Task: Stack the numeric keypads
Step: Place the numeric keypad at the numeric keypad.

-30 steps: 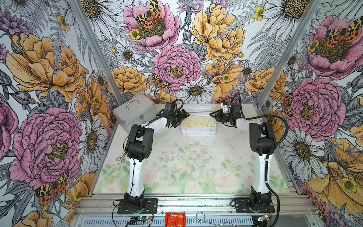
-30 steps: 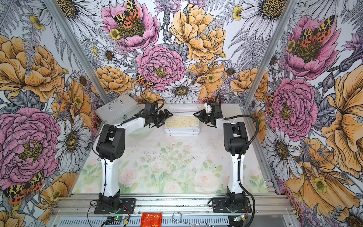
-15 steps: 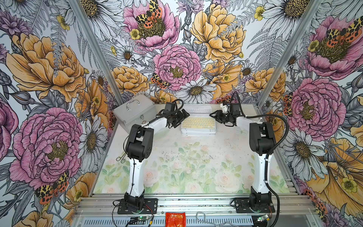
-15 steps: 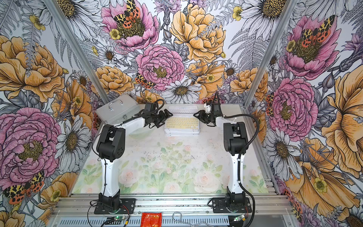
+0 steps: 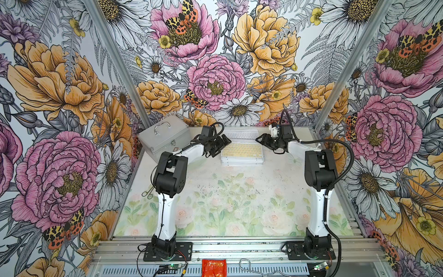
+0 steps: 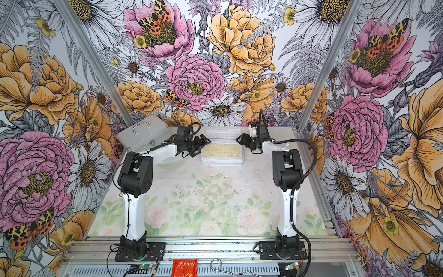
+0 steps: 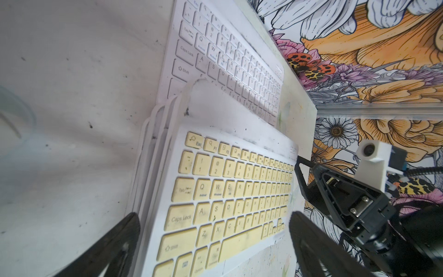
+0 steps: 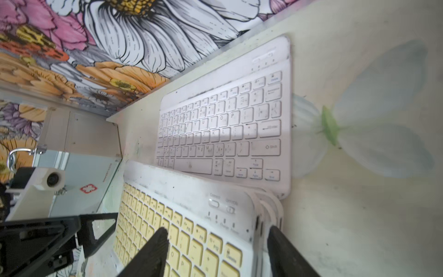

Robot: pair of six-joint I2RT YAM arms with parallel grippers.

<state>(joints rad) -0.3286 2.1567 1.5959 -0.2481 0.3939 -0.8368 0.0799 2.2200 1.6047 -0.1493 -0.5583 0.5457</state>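
A stack of keyboards (image 5: 242,159) lies at the back middle of the table, topped by a yellow-keyed keyboard (image 5: 241,150) (image 6: 222,151) (image 7: 227,191) (image 8: 179,235). Behind it a white-keyed keyboard (image 5: 241,134) (image 6: 223,133) (image 7: 227,60) (image 8: 227,124) lies flat on its own, partly under the stack's far edge. My left gripper (image 5: 224,144) (image 7: 213,242) is open at the stack's left end, a finger on either side of the yellow keyboard. My right gripper (image 5: 260,140) (image 8: 215,251) is open at the right end, one finger over the yellow keys, one beside the stack's edge.
A silver metal case (image 5: 165,139) (image 6: 143,136) with a handle stands at the back left, close to my left arm. The floral back wall rises just behind the white keyboard. A red packet (image 5: 214,267) lies on the front rail.
My right gripper's jaws have spread apart at the stack's right end. The yellow keyboard stays on the stack. The left arm has not moved.
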